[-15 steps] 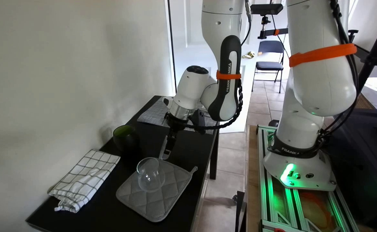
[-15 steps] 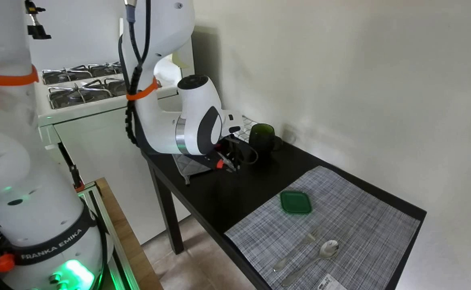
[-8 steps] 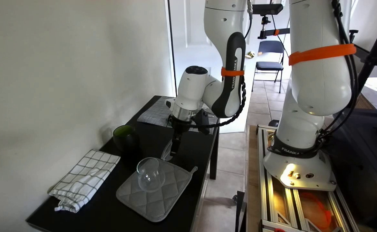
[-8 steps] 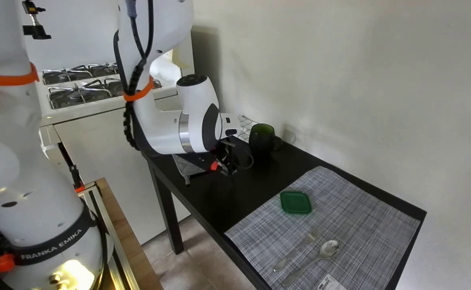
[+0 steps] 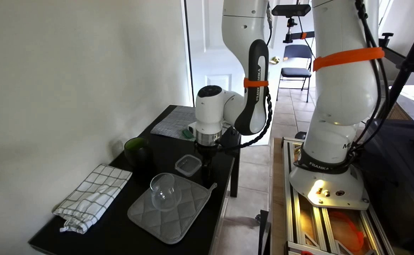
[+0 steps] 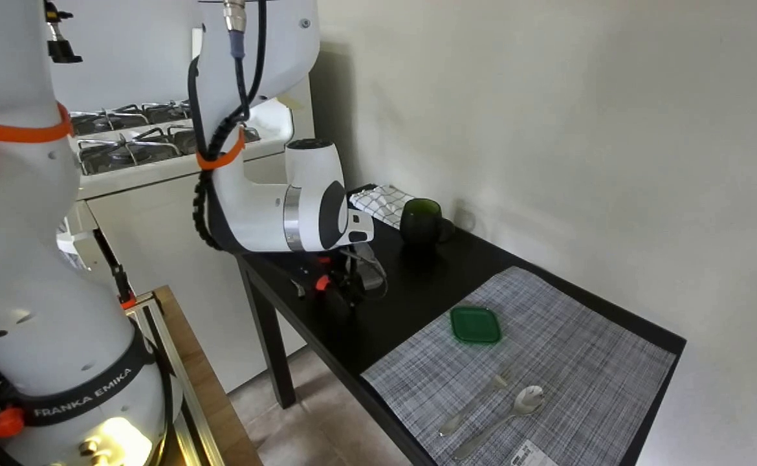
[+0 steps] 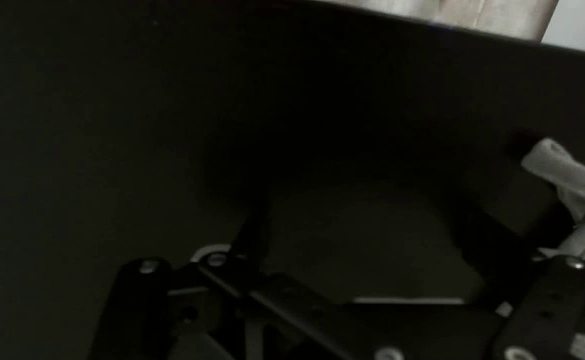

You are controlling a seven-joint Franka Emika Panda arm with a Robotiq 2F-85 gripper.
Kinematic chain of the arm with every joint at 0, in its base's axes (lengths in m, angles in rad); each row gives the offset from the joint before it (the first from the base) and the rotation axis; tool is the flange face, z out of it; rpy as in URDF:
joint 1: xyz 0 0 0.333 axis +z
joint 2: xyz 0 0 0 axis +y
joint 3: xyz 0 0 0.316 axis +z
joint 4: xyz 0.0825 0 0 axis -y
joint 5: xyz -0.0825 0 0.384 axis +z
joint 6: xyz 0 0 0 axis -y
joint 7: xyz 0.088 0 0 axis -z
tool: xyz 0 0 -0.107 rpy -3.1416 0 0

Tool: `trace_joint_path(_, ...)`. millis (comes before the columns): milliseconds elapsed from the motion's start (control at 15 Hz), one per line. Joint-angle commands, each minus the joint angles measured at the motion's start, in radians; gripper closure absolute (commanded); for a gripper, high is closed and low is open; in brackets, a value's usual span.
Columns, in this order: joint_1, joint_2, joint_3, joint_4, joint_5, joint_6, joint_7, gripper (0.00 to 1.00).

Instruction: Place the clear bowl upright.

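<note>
A white Franka arm [image 5: 244, 60] leaned over a black desk [image 5: 113, 230], its gripper [image 7: 362, 217] released, the jaws well apart with the dark surface showing between them. The clear bowl [image 5: 188, 165], squarish and see-through, sat flat on the desk just beside the gripper, at its 10 o'clock from where I stood; whether the two touched, or which way up the bowl was, I could not tell. At the clear bowl's 7 o'clock, a larger round bowl [image 5: 165, 194] rested on a grey quilted pot holder [image 5: 184, 214]. A dark green mug [image 5: 138, 154] stood between 9 and 10 o'clock, a checked dish towel [image 5: 95, 194] lay at 8, and at 12 a green lid [image 5: 187, 134] lay on a woven placemat [image 5: 173, 122] near a fork [image 6: 473, 405] and a spoon [image 6: 528, 400].
</note>
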Motion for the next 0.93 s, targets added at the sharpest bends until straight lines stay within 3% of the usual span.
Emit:
trace_joint_path(0,-0.175,0.028,0.192,0.002,0.135,-0.100,-0.101,0.00)
trace_joint_path(867,-0.750,-0.156,0.884,-0.002,0.669,-0.267,-0.492,0.00)
